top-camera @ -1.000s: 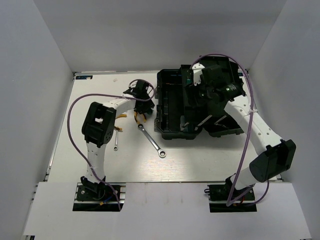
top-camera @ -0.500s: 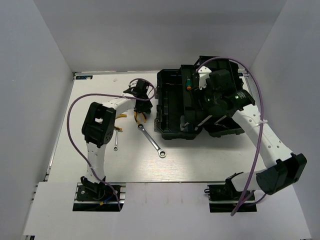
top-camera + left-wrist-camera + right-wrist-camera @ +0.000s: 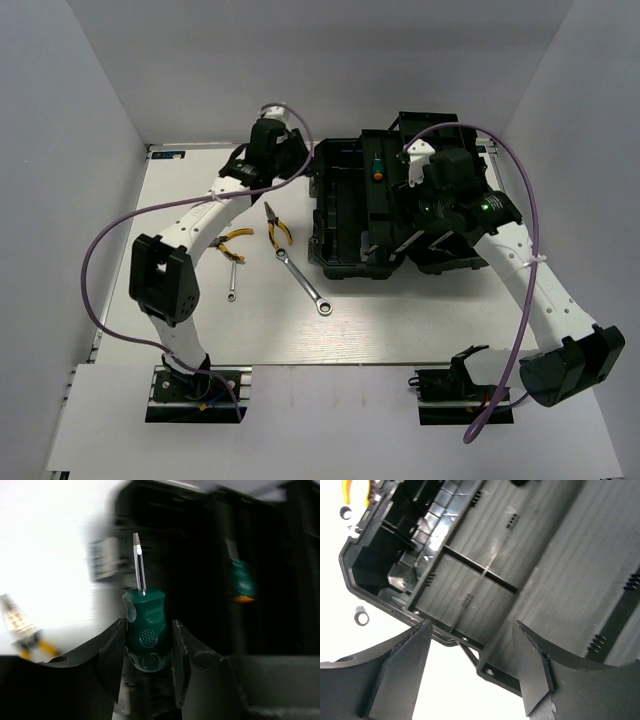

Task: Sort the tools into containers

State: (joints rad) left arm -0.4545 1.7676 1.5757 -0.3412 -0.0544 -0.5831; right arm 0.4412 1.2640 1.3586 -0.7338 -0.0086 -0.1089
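1 green screwdriver [image 3: 377, 167] lies in the toolbox [image 3: 340, 262], at its far side. The left gripper [image 3: 148, 647] is clamped on the 2nd screwdriver [image 3: 145, 622], held up by the box's far-left corner. The right gripper [image 3: 472, 630] hangs over the box with jaws apart, empty. 4 tools remain on the table [image 3: 400, 320]: yellow pliers [image 3: 277, 229], smaller pliers [image 3: 233, 244], long wrench [image 3: 303, 283], small wrench [image 3: 231, 282].

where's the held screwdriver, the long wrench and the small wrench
screwdriver [image 3: 145, 630]: left wrist view, on its green handle.
long wrench [image 3: 303, 281]: top view, middle of its shaft.
small wrench [image 3: 231, 280]: top view, middle of its shaft.
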